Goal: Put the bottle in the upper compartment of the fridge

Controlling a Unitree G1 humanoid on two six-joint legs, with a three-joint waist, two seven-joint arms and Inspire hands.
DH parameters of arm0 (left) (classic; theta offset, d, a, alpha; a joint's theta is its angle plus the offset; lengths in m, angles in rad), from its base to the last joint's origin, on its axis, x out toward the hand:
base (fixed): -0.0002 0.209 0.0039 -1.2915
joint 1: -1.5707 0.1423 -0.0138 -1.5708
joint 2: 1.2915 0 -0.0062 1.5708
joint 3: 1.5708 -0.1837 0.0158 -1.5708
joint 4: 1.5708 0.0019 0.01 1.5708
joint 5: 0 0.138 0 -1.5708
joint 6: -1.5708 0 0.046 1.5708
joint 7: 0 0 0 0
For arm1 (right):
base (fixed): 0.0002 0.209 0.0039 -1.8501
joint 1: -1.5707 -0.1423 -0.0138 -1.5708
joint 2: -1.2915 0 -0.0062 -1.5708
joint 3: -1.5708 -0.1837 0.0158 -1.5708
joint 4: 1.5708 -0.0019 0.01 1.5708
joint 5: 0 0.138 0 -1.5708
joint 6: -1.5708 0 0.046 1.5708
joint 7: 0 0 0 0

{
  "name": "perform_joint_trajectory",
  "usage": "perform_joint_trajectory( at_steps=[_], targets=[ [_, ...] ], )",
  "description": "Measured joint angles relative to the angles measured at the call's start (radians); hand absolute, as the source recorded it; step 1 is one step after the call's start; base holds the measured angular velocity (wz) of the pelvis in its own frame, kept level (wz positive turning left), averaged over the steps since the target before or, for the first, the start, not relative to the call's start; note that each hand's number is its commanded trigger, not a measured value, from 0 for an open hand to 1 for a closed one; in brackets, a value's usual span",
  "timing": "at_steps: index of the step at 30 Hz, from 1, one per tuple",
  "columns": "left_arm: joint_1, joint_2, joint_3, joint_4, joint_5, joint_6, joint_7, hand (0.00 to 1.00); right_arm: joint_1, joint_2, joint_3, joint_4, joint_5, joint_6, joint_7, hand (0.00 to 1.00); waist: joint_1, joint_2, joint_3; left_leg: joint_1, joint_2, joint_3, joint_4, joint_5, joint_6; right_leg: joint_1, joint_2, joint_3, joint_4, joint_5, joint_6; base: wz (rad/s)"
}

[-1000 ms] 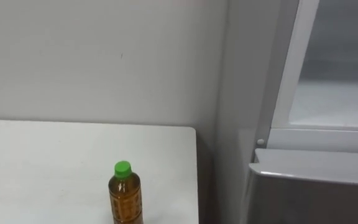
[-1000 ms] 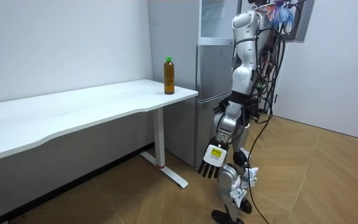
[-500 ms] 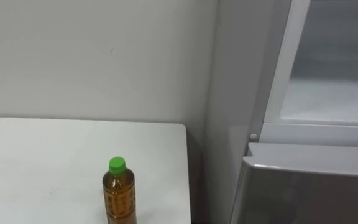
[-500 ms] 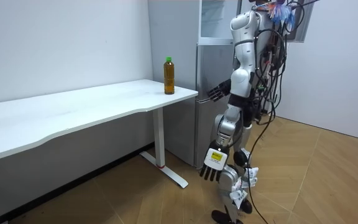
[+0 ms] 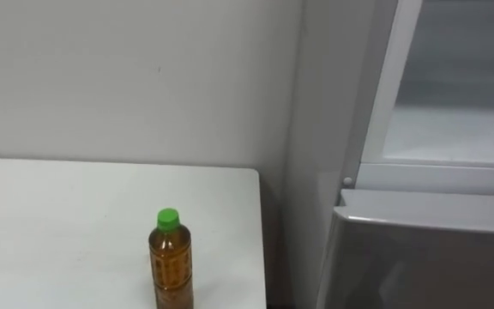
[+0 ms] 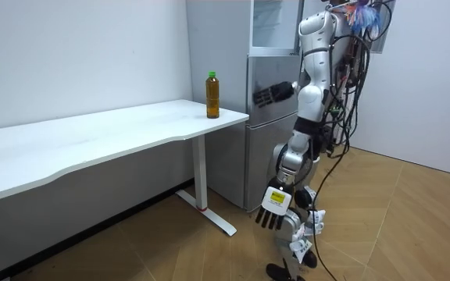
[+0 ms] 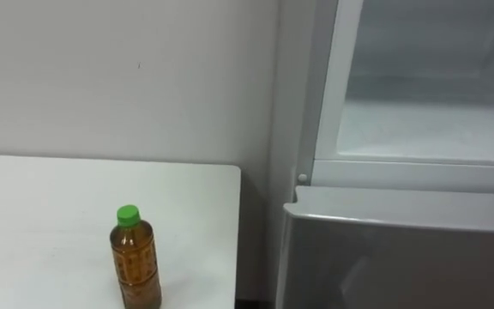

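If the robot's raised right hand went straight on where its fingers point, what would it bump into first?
Probably the bottle on the table: the right hand points its way at that height, with nothing between, though depth is unclear.

Of the bottle (image 5: 171, 262) I lose the base below the eye views' lower edge, and the upper fridge compartment (image 5: 453, 129) runs past the top and right edges.

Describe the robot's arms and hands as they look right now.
Both arms are silvery metal segments with rounded joints. The left hand has dark fingers and a small white-and-yellow tag on its back. The right hand looks dark all over.
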Motion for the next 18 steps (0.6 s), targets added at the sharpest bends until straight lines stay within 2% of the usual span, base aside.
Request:
perform_joint_trajectory(
  at_steps=[3,4,5,6,8,15,18],
  targets=[
    [-0.004,0.001,0.001,0.0,0.011,0.003,0.006,0.0,-0.126,0.024,-0.019,-0.087,0.085,-0.03,0.013,0.0,-0.001,0.003,-0.0018,-0.006,-0.001,-0.001,-0.001,0.003,0.004,-0.006,0.001,-0.001,0.001,0.0,-0.002,0.05],
    [-0.004,0.001,0.001,-0.001,0.012,0.003,0.014,0.0,-0.173,0.041,-0.029,-0.098,0.135,-0.059,0.012,0.0,-0.001,0.003,-0.0044,-0.007,-0.001,-0.003,0.0,0.003,0.004,-0.003,0.002,-0.003,-0.002,0.001,-0.002,0.14],
    [-0.001,0.001,0.001,0.0,0.013,0.005,0.019,0.0,-0.201,0.053,-0.034,-0.1,0.185,-0.082,0.016,0.0,0.004,-0.003,-0.0147,-0.009,0.0,-0.004,0.002,0.004,0.003,-0.001,0.003,-0.008,-0.009,0.001,-0.002,0.16],
    [0.001,0.002,0.001,0.0,0.012,0.007,0.021,0.0,-0.207,0.059,-0.033,-0.104,0.209,-0.089,0.022,0.0,0.005,-0.007,-0.0187,-0.01,0.0,-0.004,0.002,0.005,0.003,0.003,0.004,-0.011,-0.016,0.002,-0.002,0.2],
    [0.005,0.009,0.001,0.001,0.011,0.015,0.025,0.0,-0.219,0.074,-0.032,-0.111,0.253,-0.092,0.033,0.0,0.008,-0.02,-0.0171,-0.001,0.004,-0.01,0.002,0.006,0.004,0.032,0.005,-0.031,-0.042,0.009,0.001,0.21],
    [-0.002,0.01,0.0,0.001,0.011,0.046,0.033,0.0,-0.22,0.081,-0.029,-0.132,0.281,-0.091,0.022,0.0,0.01,-0.022,-0.0152,0.002,0.002,-0.012,-0.001,0.006,0.004,0.054,0.005,-0.034,-0.073,0.024,0.012,0.04],
    [-0.008,0.01,-0.001,0.002,0.01,0.053,0.037,0.0,-0.22,0.103,-0.028,-0.134,0.281,-0.091,0.006,0.0,0.011,-0.02,-0.014,0.003,0.001,-0.012,-0.002,0.006,0.004,0.06,0.005,-0.036,-0.08,0.025,0.013,0.06]
  ],
)
